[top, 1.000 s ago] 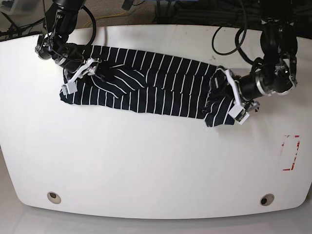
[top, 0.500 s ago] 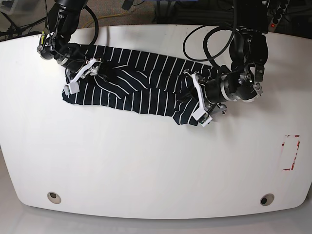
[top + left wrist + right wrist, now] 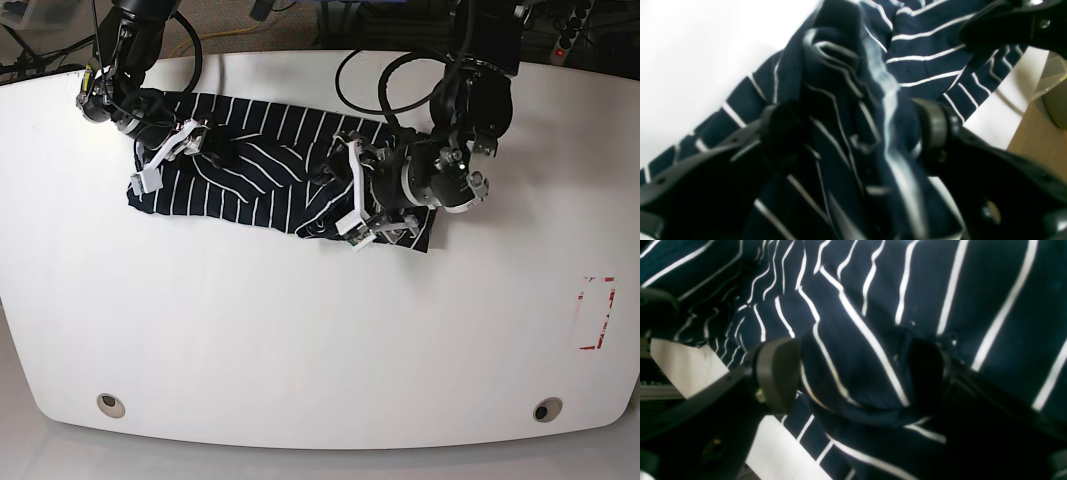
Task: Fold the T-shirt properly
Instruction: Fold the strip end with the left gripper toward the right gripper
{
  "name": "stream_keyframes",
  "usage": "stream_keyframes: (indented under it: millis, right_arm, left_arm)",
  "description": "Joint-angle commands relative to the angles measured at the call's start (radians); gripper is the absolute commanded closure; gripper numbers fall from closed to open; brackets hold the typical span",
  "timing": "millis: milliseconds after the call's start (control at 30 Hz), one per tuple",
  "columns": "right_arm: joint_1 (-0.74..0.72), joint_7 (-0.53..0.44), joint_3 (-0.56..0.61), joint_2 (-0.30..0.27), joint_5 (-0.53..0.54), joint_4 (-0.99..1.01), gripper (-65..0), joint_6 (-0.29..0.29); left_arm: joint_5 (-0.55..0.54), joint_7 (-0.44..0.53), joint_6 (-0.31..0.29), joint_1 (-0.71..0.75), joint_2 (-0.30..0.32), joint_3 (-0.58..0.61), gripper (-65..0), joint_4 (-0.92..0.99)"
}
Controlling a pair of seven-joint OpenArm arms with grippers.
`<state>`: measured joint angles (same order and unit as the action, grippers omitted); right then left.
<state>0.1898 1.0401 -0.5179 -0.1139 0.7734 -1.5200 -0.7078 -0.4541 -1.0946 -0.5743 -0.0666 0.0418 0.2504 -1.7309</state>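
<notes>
A striped T-shirt [image 3: 255,170] lies bunched across the far half of a white table [image 3: 300,330]. The left gripper [image 3: 350,185] sits over the shirt's folded-in end, jaws spread wide with cloth bunched between them. The right gripper [image 3: 170,158], jaws also wide, straddles a fold at the opposite end.

A white table [image 3: 300,330] is seen, with the T-shirt [image 3: 250,165] laid bunched across its far part, stretched between the two claws. A red-marked rectangle [image 3: 596,313] is stuck well apart from both.
</notes>
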Motion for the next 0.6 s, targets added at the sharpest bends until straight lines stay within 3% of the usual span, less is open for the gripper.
stream_keyframes:
  millis: [0, 100, 233, 433, 567]
  right_arm:
    - [0.004, 0.044, 0.0, -0.007, -0.036, -0.003, -48.8, 0.01]
    - [0.004, 0.044, 0.0, -0.007, -0.036, -0.003, -48.8, 0.01]
    - [0.003, 0.044, 0.0, -0.007, -0.036, -0.003, -48.8, 0.01]
    - [0.003, 0.044, 0.0, -0.007, -0.036, -0.003, -48.8, 0.01]
    - [0.003, 0.044, 0.0, -0.007, -0.036, -0.003, -48.8, 0.01]
  left_arm:
    - [-0.008, 0.021, -0.002, -0.032, -0.012, 0.054, -45.4, -0.085]
    - [-0.008, 0.0, -0.003, -0.032, -0.01, 0.076, -45.3, -0.148]
    - [-0.012, -0.006, -0.006, -0.032, -0.007, 0.016, -45.3, -0.171]
    - [-0.01, -0.003, -0.006, -0.023, 0.066, -0.093, -45.1, -0.168]
    - [-0.008, 0.0, -0.003, -0.005, 0.123, -0.098, -45.1, -0.137]
